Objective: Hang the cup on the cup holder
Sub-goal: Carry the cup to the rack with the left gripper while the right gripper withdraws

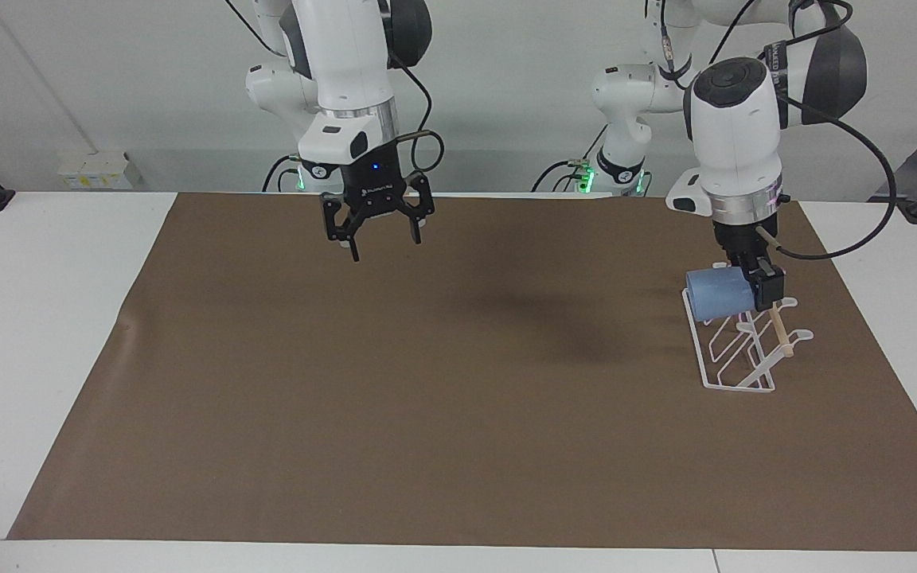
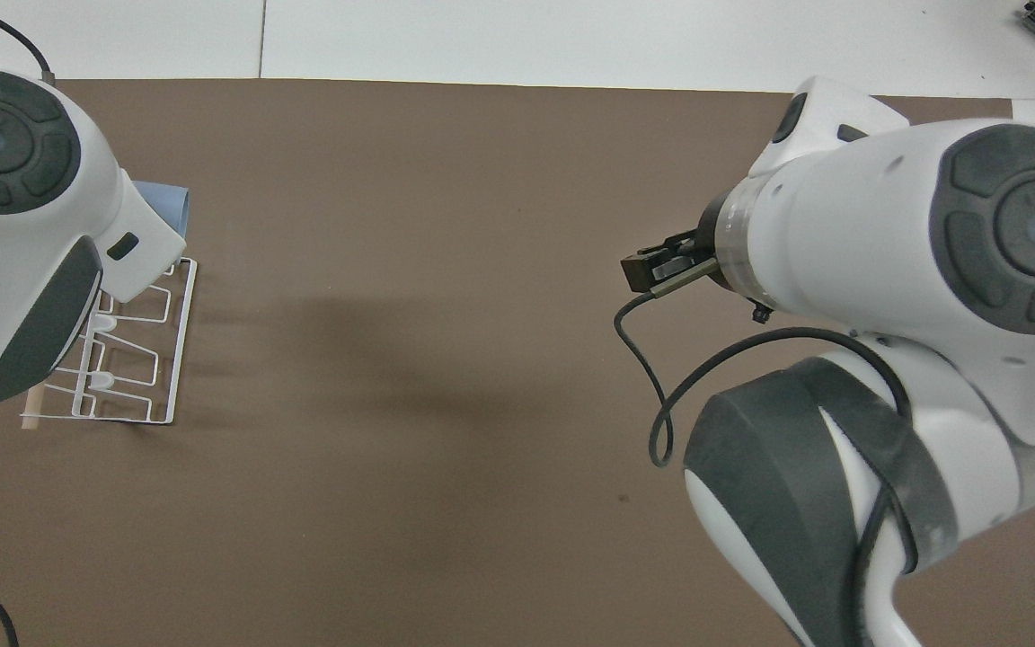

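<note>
Two grippers are mine: my right gripper hangs spread wide and empty over the brown mat, while my left gripper pinches the light-blue cup on its side over the white wire cup holder, at the rack's end farther from the robots.

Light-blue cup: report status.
Left gripper shut on light-blue tapered cup, over white wire cup holder. Right gripper open, waiting over brown mat. Nothing blocking.

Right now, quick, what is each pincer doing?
Left pincer: shut on the light-blue cup, over the white wire cup holder.
Right pincer: open, empty, waiting over the brown mat.
</note>
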